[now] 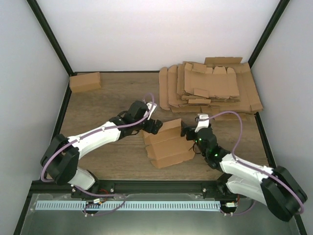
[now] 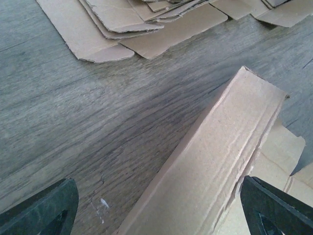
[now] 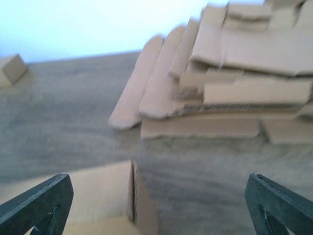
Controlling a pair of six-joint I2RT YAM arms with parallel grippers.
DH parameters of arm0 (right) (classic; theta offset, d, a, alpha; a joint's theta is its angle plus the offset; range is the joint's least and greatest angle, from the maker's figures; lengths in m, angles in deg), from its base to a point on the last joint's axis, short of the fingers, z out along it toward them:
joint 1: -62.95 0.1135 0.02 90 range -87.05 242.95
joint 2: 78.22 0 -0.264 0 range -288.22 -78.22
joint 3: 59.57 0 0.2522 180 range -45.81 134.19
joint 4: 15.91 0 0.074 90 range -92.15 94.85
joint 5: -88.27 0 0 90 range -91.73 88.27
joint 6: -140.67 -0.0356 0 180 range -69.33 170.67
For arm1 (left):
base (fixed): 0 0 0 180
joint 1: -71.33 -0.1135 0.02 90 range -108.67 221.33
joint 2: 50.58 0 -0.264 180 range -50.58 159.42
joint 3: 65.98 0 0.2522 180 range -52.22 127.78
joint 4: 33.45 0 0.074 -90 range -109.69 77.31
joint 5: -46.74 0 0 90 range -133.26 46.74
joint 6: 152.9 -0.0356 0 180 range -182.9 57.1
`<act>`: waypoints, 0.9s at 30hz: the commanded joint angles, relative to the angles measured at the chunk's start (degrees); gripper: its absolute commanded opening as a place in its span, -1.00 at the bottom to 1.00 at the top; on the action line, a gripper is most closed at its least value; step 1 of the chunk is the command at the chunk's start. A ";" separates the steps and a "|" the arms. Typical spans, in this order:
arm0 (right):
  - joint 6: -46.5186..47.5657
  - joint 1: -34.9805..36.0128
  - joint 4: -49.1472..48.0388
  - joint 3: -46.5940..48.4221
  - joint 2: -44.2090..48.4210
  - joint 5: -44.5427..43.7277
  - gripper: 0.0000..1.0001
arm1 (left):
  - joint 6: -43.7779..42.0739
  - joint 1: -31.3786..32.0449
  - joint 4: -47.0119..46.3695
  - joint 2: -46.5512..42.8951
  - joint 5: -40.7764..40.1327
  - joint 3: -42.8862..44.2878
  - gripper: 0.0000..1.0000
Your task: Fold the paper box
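The paper box (image 1: 167,143) lies partly folded in the middle of the table, one wall raised along its far side. My left gripper (image 1: 153,126) is at the box's far left corner. In the left wrist view that raised wall (image 2: 215,156) runs between the spread fingers (image 2: 44,210), nearer the right one, and the jaws are open and not clamped on it. My right gripper (image 1: 189,133) sits just off the box's right end, open. The right wrist view shows the box's corner (image 3: 98,196) by the left finger and bare wood in the rest of the gap.
A big heap of flat brown cardboard sheets (image 1: 210,88) fills the back right of the table, close behind both grippers. One small folded carton (image 1: 85,82) stands at the back left corner. White walls and a black frame enclose the table.
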 commanded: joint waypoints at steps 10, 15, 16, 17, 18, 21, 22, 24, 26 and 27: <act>5.25 -15.44 5.74 9.42 8.77 1.34 0.99 | -5.70 -0.21 0.61 8.93 6.71 8.36 0.82; 6.45 -21.29 6.90 13.58 6.09 5.58 1.00 | -9.80 0.90 4.27 9.81 5.61 11.34 0.82; 6.30 -23.19 6.89 14.44 5.58 7.32 1.00 | -10.41 1.60 5.20 9.78 5.10 11.58 0.83; 5.69 -24.86 7.15 15.18 5.06 8.50 1.00 | -10.87 2.40 5.77 9.73 4.06 11.85 0.83; 4.83 -26.67 7.60 15.95 4.37 10.01 1.00 | -11.10 3.27 6.39 9.92 2.39 12.03 0.84; 4.09 -32.21 7.73 19.05 1.08 14.87 1.00 | -11.53 5.37 8.18 11.76 -2.28 13.06 0.86; 4.55 -33.34 8.38 20.96 -0.84 14.98 1.00 | -11.41 5.53 8.28 12.34 -2.97 13.28 0.84; 5.45 -34.38 10.22 25.23 -5.89 12.44 1.00 | -10.58 5.54 7.53 12.52 -4.15 13.11 0.81; 5.48 -35.24 8.57 27.16 -9.97 10.59 1.00 | -9.83 5.47 6.00 11.23 -4.59 12.40 0.80; 5.64 -35.68 5.78 26.90 -11.37 10.54 1.00 | -9.52 5.47 5.32 10.72 -4.49 12.05 0.80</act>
